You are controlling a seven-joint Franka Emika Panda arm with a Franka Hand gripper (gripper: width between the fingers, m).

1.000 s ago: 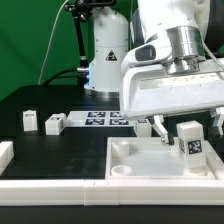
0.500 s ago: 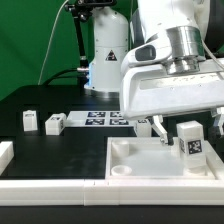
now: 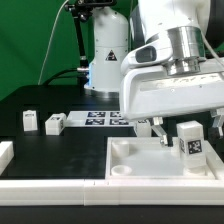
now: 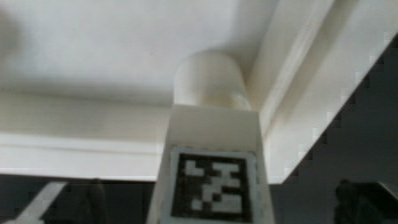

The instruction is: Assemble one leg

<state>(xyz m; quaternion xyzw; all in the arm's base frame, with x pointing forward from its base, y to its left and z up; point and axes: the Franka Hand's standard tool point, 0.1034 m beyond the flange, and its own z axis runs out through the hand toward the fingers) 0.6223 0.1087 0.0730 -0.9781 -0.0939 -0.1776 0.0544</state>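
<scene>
A white leg [image 3: 189, 141] with a black-and-white tag stands upright in the near corner socket of the large white panel [image 3: 140, 165], on the exterior view's right. My gripper [image 3: 188, 127] hangs over it. Its fingers [image 3: 158, 127] stand apart on either side of the leg with gaps showing, so it is open and not gripping. In the wrist view the leg [image 4: 215, 150] fills the middle, its round peg sits in the panel's corner [image 4: 107, 90], and the dark fingertips [image 4: 50, 203] show at both edges. Two more legs [image 3: 29, 121] [image 3: 54, 124] stand on the black table at the exterior view's left.
The marker board [image 3: 100, 118] lies behind the panel. A long white border bar [image 3: 50, 186] runs along the front edge, and another white bar [image 3: 5, 153] sits at the far left. The robot base [image 3: 108, 55] stands at the back.
</scene>
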